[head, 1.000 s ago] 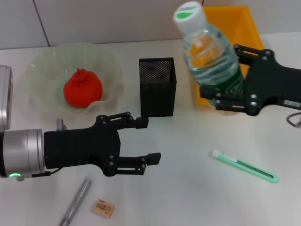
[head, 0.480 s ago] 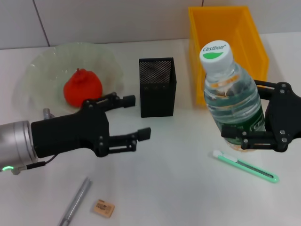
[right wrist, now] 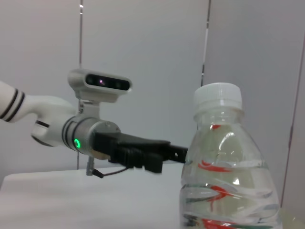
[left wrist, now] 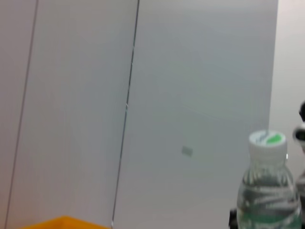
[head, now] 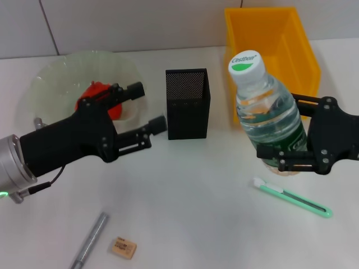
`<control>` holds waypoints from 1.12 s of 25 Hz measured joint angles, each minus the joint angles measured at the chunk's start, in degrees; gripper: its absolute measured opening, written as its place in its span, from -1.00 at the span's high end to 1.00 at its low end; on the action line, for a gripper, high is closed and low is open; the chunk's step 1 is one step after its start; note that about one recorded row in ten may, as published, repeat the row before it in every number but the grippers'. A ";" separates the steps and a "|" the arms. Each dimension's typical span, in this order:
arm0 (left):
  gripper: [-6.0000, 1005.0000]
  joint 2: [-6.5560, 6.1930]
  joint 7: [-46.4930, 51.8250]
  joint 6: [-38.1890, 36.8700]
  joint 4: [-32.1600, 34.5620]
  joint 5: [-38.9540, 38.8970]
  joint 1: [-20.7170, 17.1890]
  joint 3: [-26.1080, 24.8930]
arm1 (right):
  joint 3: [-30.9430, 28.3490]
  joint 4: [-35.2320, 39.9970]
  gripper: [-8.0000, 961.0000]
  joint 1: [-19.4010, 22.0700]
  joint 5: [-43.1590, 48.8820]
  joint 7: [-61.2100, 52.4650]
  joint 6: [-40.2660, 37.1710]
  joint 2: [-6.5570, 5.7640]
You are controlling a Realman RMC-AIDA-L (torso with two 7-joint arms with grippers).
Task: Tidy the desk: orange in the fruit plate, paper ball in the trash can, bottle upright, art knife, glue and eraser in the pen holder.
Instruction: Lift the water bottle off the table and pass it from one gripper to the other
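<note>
one "cestbon"-capped bottle (head: 268, 120) clenched upright in right gripper (head: 291, 134) fingers; left gripper (head: 147, 107) fingers released

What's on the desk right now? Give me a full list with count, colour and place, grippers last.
orange: one, red-orange, in the fruit plate, partly hidden behind the left gripper
fruit plate: one, pale green, far left
pen holder: one, black mesh, centre back
trash can: one, yellow-orange, far right
bottle: one, clear with green label and white cap, upright in the right gripper, in front of the trash can
art knife: one, green, lying near right, below the bottle
eraser: one, tan, near edge left of centre
pen: one, grey, lying beside the eraser
left gripper: black, open, in front of the fruit plate
right gripper: black, shut on the bottle
</note>
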State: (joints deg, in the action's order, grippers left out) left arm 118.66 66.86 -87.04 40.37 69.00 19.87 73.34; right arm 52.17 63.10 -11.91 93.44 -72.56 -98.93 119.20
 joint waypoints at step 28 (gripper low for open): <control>-0.68 0.44 -1.50 -3.10 -12.28 -22.61 1.66 5.57 | 0.78 -16.57 -0.59 -9.52 -2.14 6.90 6.86 0.36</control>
State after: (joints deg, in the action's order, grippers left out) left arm 119.09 65.36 -90.14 28.09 46.39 21.53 78.91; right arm 52.95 46.54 -21.43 91.30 -65.66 -92.07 119.57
